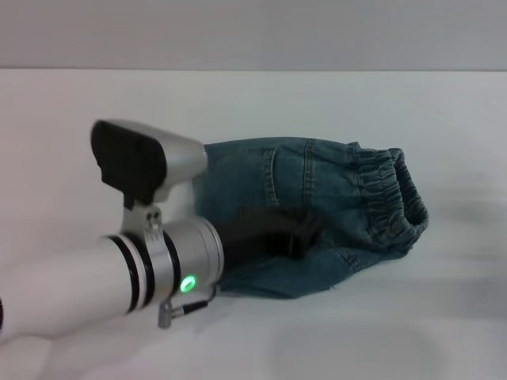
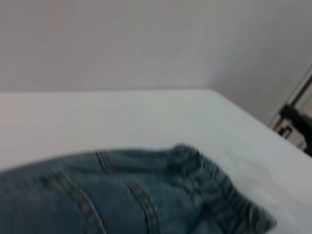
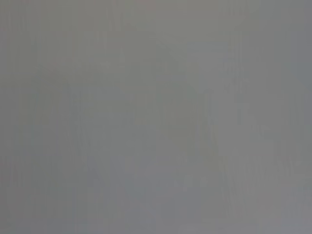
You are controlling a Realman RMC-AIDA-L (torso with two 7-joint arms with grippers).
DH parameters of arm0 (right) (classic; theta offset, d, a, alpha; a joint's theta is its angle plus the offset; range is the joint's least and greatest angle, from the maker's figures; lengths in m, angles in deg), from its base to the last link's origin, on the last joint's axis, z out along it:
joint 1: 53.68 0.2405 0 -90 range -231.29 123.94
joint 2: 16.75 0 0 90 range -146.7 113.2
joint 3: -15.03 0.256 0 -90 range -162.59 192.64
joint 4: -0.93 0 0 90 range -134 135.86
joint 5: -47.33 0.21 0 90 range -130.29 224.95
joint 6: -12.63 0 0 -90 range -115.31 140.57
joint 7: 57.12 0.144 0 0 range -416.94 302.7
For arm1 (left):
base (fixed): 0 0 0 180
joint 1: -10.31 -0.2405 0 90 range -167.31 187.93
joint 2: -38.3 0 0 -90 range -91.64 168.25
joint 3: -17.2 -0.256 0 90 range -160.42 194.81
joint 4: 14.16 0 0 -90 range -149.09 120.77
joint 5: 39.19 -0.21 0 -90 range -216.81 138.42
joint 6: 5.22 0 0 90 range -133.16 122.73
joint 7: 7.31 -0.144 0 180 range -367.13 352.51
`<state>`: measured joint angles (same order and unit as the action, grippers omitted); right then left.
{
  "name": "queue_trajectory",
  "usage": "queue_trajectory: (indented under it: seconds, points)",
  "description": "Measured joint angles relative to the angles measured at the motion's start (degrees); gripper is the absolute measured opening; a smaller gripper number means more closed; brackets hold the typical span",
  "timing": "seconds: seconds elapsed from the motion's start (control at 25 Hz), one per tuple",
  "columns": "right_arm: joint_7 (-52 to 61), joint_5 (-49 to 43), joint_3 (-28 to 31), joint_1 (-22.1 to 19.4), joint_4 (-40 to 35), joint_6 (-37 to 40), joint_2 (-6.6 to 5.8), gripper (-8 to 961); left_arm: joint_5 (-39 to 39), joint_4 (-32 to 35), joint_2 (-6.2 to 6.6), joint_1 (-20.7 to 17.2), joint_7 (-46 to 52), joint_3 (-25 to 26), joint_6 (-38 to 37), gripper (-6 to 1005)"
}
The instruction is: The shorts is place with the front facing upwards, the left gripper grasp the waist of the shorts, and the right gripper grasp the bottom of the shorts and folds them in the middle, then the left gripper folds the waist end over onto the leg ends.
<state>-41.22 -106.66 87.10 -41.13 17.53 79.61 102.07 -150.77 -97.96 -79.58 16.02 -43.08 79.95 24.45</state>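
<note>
The blue-green denim shorts (image 1: pixel 333 190) lie on the white table (image 1: pixel 79 111), folded lengthwise into a narrow bundle. The gathered elastic waist (image 1: pixel 396 202) points to the right. My left gripper (image 1: pixel 297 237), black on a silver arm with a green light, reaches in from the lower left. It sits low over the near middle of the shorts. The leg ends are hidden behind that arm's wrist. In the left wrist view the shorts (image 2: pixel 97 195) fill the lower part, with the waistband (image 2: pixel 219 190) close by. The right gripper is out of view, and its wrist view shows only plain grey.
The white table (image 2: pixel 122 117) spreads around the shorts, and its far edge meets a grey wall. A dark piece of equipment (image 2: pixel 298 124) stands beyond the table's edge in the left wrist view.
</note>
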Motion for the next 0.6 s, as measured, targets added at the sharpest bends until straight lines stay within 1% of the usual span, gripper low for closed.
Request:
queue_trajectory:
  seconds: [0.04, 0.2, 0.28, 0.36, 0.52, 0.6]
  points:
    - [0.0, 0.0, 0.0, 0.0, 0.0, 0.0, 0.00, 0, 0.0, 1.1, 0.01, 0.1, -0.4, -1.1, 0.1, 443]
    - [0.0, 0.0, 0.1, 0.2, 0.0, 0.0, 0.00, 0, 0.0, 2.6, 0.02, 0.3, -0.8, -2.1, 0.0, 197]
    - [0.0, 0.0, 0.1, 0.3, 0.0, 0.0, 0.00, 0, 0.0, 2.6, 0.02, 0.3, -0.8, -2.1, 0.0, 150]
    - [0.0, 0.0, 0.1, 0.4, 0.0, -0.1, 0.00, 0, 0.0, 5.4, -0.14, 0.8, -0.8, -2.5, -1.4, 103]
    - [0.0, 0.0, 0.0, 0.5, 0.0, -0.2, 0.00, 0, 0.0, 7.4, -0.26, 1.9, -0.9, -2.5, -1.6, 9]
    - [0.0, 0.0, 0.0, 0.5, 0.0, -0.2, 0.00, 0, 0.1, 8.5, -0.30, 2.5, -0.9, -2.5, -1.9, 5]
